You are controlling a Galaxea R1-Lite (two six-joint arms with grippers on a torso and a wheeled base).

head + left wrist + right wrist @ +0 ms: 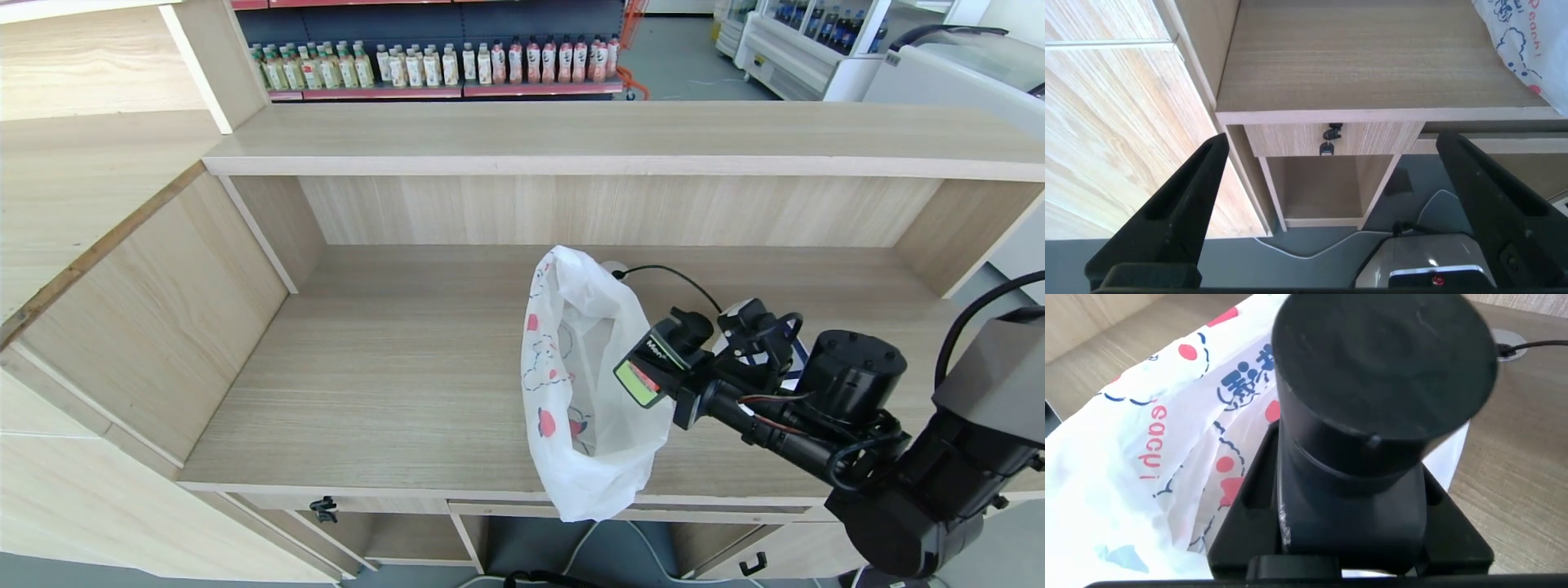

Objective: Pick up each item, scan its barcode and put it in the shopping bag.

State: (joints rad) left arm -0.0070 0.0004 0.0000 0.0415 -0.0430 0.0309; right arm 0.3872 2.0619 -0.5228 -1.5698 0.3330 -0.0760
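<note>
**Right pincer holds black container at the bag's right rim**

Left pincer [1331, 145]: fingers spread wide, nothing between them. It hangs off the front edge of the counter [392, 384], low and near the left front corner.

Shopping bag [571, 392]: white with red print. It stands open at mid-counter, its bottom drooping over the front edge. One corner shows in the left wrist view [1523, 41].

Black container [649, 369]: green-and-red label on the end toward the bag. It lies roughly level against the bag's right side and juts out past the fingers. Whether it touches the plastic, I cannot tell. Its round black cap [1380, 367] faces the wrist camera, with the bag [1143, 474] beyond it.

Right pincer [687, 374]: clamped on the container from both sides, just right of the bag.

A black cable [678, 278] runs across the counter behind the bag.
</note>
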